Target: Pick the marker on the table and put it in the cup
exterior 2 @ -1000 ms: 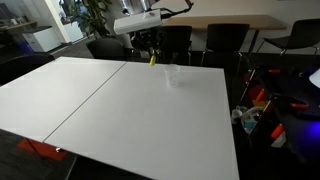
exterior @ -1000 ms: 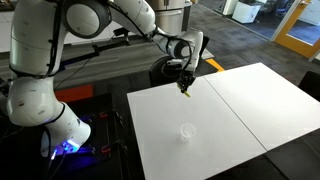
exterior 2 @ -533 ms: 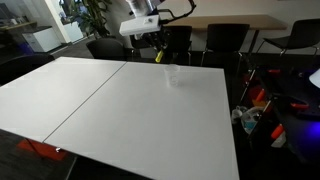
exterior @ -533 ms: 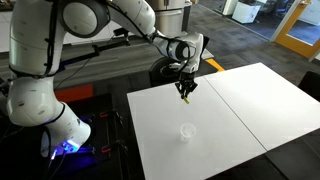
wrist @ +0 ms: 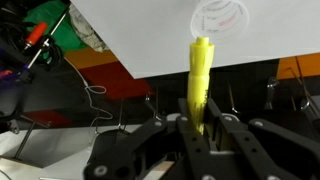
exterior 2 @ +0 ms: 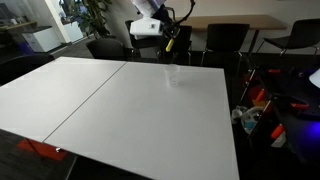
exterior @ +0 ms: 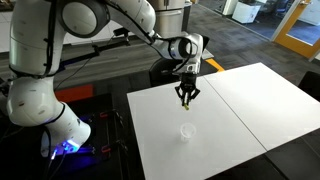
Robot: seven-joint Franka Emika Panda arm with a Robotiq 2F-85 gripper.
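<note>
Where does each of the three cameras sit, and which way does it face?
Exterior view: high beside the base, looking down over the table; most of the arm shows.
Exterior view: low across the table, facing its far edge; only the gripper and wrist show.
Wrist view: looks past the gripper and marker toward the cup.
All three share marker and cup.

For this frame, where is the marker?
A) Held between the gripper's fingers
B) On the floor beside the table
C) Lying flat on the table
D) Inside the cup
A: the wrist view shows the marker clamped between the fingers of the gripper, and the cup stands apart from it on the table.
</note>
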